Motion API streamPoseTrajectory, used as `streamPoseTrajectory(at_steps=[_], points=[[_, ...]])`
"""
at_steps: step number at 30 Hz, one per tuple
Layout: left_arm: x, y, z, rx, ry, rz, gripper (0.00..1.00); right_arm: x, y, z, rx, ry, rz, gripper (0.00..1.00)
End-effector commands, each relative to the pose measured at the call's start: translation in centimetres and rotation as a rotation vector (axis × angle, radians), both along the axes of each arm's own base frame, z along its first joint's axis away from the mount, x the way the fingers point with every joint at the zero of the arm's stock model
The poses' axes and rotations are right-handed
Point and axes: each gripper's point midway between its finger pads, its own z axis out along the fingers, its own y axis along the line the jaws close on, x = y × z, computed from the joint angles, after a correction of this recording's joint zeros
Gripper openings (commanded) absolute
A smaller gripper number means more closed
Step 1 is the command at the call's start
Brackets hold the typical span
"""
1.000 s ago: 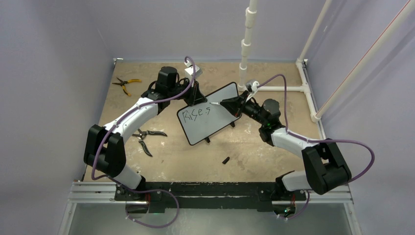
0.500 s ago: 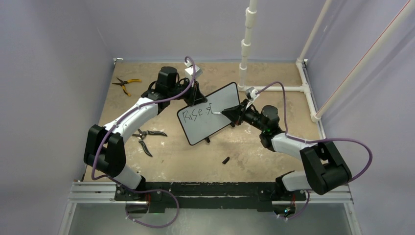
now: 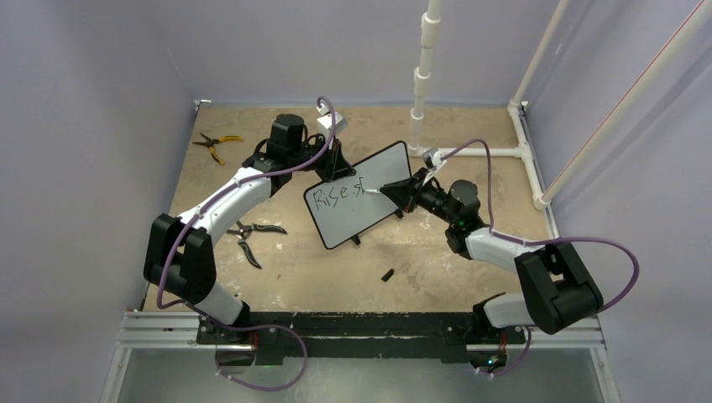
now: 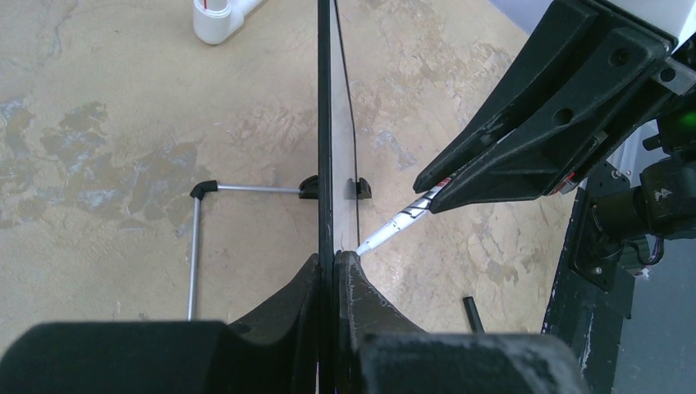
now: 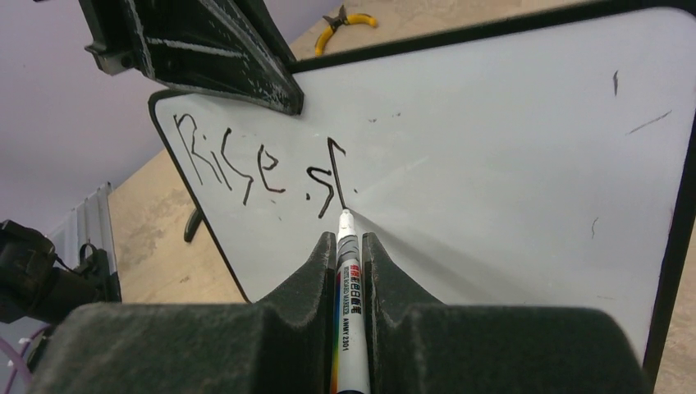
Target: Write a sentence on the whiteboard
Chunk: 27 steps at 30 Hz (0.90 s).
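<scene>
The black handwritten marker lettering (image 5: 246, 164) reads "Rise", then a small "s" and one tall stroke hooked at its top; by my reading you are early in the second word, with most of the sentence yet to write. It slants up across the left part of the small white rectangular board with the thin black frame (image 5: 525, 156); the rest of the face is bare apart from a few stray specks. The board stands upright on its long lower edge in the middle of the mottled tan surface (image 3: 437, 260); in the overhead view its long axis runs diagonally from near left to far right, and the written face looks towards the right arm. The tip of the white-barrelled marker pen (image 5: 348, 271) touches the board at the foot of the tall stroke; its barrel points straight at the face. Your right hand (image 5: 345, 240) is closed tight on that barrel; your left hand (image 4: 335, 261) is pinched shut on the board's top edge, close to the middle, steadying it. The next move likely calls for light, even pressure on the tip as you shape the next stroke, and a firm left grip so the board does not tip back. A small black cap (image 3: 388, 274) lies on the surface nearer the arm bases, well apart from the board.
</scene>
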Motion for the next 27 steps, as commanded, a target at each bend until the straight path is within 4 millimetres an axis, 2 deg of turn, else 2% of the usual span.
streamPoseTrajectory(at_steps=[1,12,19,27], points=[[-0.9,-0.4,0.8,-0.011,-0.040,-0.048,0.00,1.4,0.0,4.5,0.072,-0.116,-0.034,0.00],[-0.9,-0.3,0.8,-0.010,-0.041,-0.049,0.00,2.3,-0.8,4.0,0.067,-0.089,-0.104,0.00],[-0.9,-0.3,0.8,-0.010,-0.041,-0.049,0.00,2.3,-1.7,3.8,0.063,-0.083,-0.157,0.00],[-0.9,-0.3,0.8,-0.010,-0.041,-0.049,0.00,2.2,-1.6,2.7,0.034,-0.063,-0.144,0.00]])
